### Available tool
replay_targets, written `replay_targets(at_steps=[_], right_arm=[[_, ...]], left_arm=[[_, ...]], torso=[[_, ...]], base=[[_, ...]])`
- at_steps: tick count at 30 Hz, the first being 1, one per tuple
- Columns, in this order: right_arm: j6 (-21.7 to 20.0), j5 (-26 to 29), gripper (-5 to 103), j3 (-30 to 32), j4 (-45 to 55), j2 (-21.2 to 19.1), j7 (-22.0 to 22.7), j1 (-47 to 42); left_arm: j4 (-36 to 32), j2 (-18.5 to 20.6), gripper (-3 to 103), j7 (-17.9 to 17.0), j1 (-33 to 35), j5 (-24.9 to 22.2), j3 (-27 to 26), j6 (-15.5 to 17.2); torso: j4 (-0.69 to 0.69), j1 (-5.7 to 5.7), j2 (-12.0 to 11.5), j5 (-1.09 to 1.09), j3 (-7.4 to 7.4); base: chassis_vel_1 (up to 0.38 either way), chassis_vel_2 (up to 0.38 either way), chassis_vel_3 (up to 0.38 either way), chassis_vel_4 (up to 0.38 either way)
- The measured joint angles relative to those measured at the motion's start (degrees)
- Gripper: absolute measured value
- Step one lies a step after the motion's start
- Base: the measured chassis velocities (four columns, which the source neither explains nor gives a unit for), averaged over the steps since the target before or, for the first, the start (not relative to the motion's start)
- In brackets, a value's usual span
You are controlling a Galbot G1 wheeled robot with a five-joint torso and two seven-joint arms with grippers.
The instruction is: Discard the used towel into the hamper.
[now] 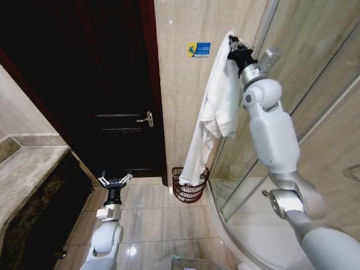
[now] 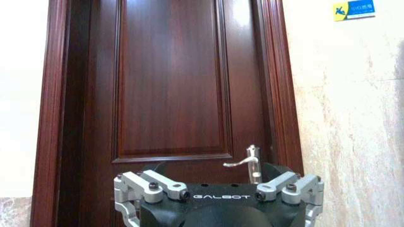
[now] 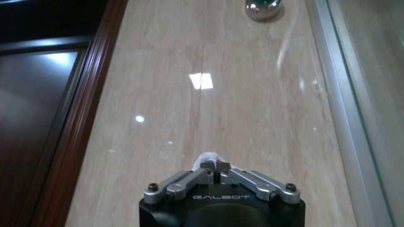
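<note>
The right arm point(image 1: 281, 163) is the nearest thing, big and white, reaching up from low on the right side. At its top the right gripper point(image 1: 235, 48) is up high by the tan stone wall point(image 1: 174, 84). Its fingers are pinched tight together on the top of the towel point(image 1: 216, 112). In the right wrist view the right gripper point(image 3: 215, 166) has a small tuft of white cloth poking out between the closed tips.

The towel is white and long. It hangs straight down from the gripper, along the wall, next to the glass shower door point(image 1: 315, 67). Its bottom end dips down into the hamper point(image 1: 189, 185).

The hamper is a small, dark red-brown basket with see-through sides. It sits on the tiled floor point(image 1: 146, 219), in the corner where the wall meets the shower, just to the right of the dark wooden door point(image 1: 112, 84).

The left gripper point(image 1: 115, 181) is lower down on the left, about as high as the door handle, pointing at the door. Its fingers are spread wide apart and hold nothing. In the left wrist view the left gripper point(image 2: 218, 189) faces the door, with the silver door handle point(image 2: 246, 161) just past it.

A small blue and yellow sign point(image 1: 198, 49) is stuck on the wall beside the top of the towel.
</note>
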Motion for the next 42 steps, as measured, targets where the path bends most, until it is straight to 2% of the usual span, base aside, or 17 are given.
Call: replay_targets(at_steps=[16, 22, 29, 37, 42], right_arm=[[1.2, -3.1, 1, -0.4, 2.8, 1.7, -0.7, -10.1], [1.2, -3.7, 1, -0.7, 3.9, 2.4, -0.6, -18.0], [0.8, -4.5, 1, -0.6, 3.3, 2.3, -0.2, -20.7], [0.0, -5.3, 1, -1.7, -2.5, 3.1, 0.4, -21.4], [0.6, -8.3, 1, -2.2, -7.4, 3.0, -0.7, -21.4]], left_arm=[[1.2, -1.2, 100, 0.1, -0.2, 0.9, 0.8, -1.2], [1.9, -1.6, 100, 0.3, -0.1, 0.9, 0.9, -1.9], [2.1, -1.6, 100, 0.4, -0.1, 0.9, 0.9, -2.2], [2.0, -2.0, 100, 0.4, 0.8, 0.8, 0.8, -3.2], [1.9, -2.0, 100, 0.3, 1.3, 0.6, 0.5, -4.1]], torso=[[0.01, -0.01, 0.0, -0.01, 0.00], [0.00, -0.01, 0.0, 0.00, 0.01], [0.00, -0.01, 0.0, 0.00, 0.01], [0.01, -0.01, 0.0, -0.01, 0.00], [0.00, 0.00, 0.0, 0.00, 0.00]], base=[[0.000, 0.000, 0.000, 0.000], [0.000, 0.000, 0.000, 0.000], [0.000, 0.000, 0.000, 0.000], [0.000, 0.000, 0.000, 0.000], [0.000, 0.000, 0.000, 0.000]])
